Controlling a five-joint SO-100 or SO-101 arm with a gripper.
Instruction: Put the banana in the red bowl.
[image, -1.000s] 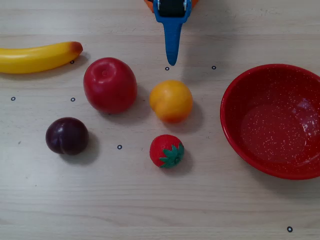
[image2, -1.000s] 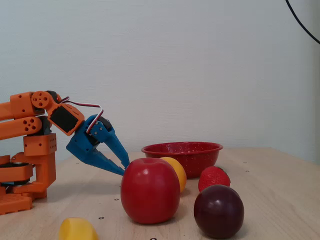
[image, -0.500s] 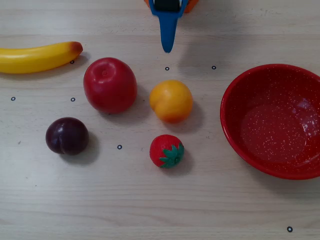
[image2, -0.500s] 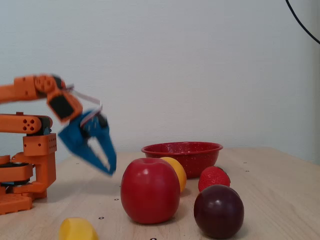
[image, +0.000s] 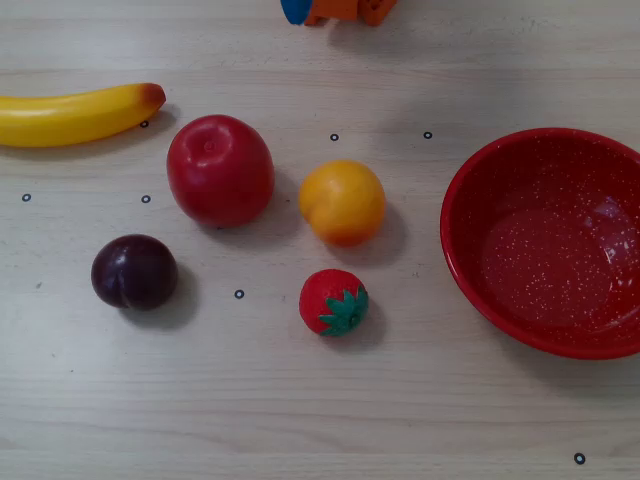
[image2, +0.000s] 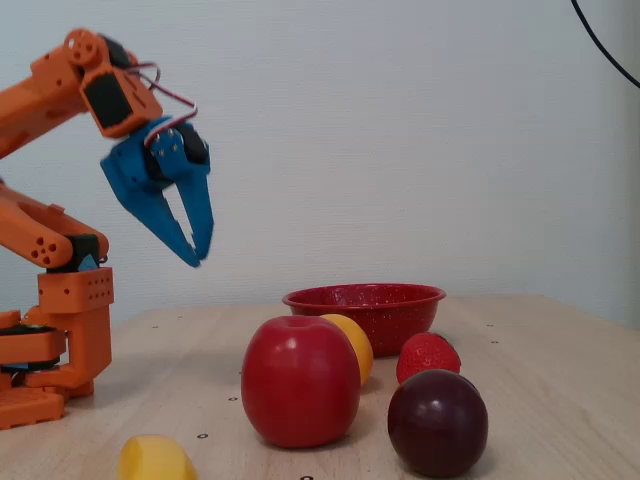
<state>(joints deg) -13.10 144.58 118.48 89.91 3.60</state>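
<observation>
While wall (image2: 400, 120) pale, wooden table (image: 300, 400) dotted

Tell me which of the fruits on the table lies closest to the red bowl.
The round orange fruit: in the overhead view it lies nearest the red bowl. The strawberry is slightly farther; apple, plum and banana lie farther left.

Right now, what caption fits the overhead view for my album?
Banana, apple, orange fruit, plum and strawberry on the table, left of an empty red bowl.
</observation>
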